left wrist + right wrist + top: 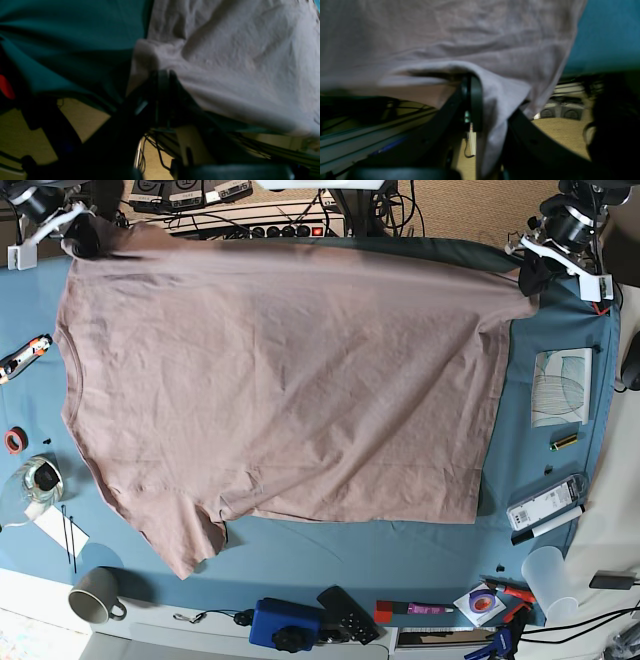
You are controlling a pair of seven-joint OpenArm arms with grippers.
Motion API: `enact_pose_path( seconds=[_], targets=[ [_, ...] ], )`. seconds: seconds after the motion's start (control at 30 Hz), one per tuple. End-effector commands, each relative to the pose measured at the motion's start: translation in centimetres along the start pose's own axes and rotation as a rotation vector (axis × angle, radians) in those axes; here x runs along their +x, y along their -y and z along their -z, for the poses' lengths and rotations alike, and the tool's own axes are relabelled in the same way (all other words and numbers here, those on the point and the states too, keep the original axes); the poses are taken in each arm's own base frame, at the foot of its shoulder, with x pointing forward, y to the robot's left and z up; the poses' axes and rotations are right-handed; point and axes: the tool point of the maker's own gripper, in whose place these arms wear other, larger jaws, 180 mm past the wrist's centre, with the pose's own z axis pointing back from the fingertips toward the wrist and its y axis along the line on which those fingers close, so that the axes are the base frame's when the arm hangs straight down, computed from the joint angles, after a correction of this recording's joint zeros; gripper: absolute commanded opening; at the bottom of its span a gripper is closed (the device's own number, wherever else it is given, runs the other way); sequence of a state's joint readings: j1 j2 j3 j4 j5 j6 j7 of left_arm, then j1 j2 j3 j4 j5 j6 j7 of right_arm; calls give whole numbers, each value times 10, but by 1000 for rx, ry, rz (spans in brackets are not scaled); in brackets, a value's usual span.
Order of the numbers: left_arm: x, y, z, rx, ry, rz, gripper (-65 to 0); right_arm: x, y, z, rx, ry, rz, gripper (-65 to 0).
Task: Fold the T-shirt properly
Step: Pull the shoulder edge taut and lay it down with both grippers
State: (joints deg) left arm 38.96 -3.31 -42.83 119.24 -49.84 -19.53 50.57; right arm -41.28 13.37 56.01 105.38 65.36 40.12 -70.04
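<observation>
A: Status? T-shirt [280,390] lies spread on the table cover [540,450], its far edge lifted.
B: Left gripper [533,280] and right gripper [82,238] each clamp a far corner. Looks like first fold; next, draw both toward the near hem evenly.

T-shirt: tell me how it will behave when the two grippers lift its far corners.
The T-shirt is probably floppy: it drapes over the right gripper and bunches at the left gripper. Likely light, thin and wrinkled. Its spread body may drag across the table cover.
</observation>
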Motion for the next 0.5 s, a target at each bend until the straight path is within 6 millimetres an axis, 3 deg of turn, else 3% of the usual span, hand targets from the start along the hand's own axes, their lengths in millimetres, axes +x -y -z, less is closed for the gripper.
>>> enact_pose_path(
  seconds=[0.0,0.17,0.47],
  targets=[
    [10,0,-2,8,36,22,-650,12,1,-1,-7,19,-37,-650],
    [1,13,15,4,5,86,-650,16,-5,22,-5,-7,-116,-650],
    [28,19,37,59,78,158,-650,45,-5,42,-41,47,-193,-650]
  ],
)
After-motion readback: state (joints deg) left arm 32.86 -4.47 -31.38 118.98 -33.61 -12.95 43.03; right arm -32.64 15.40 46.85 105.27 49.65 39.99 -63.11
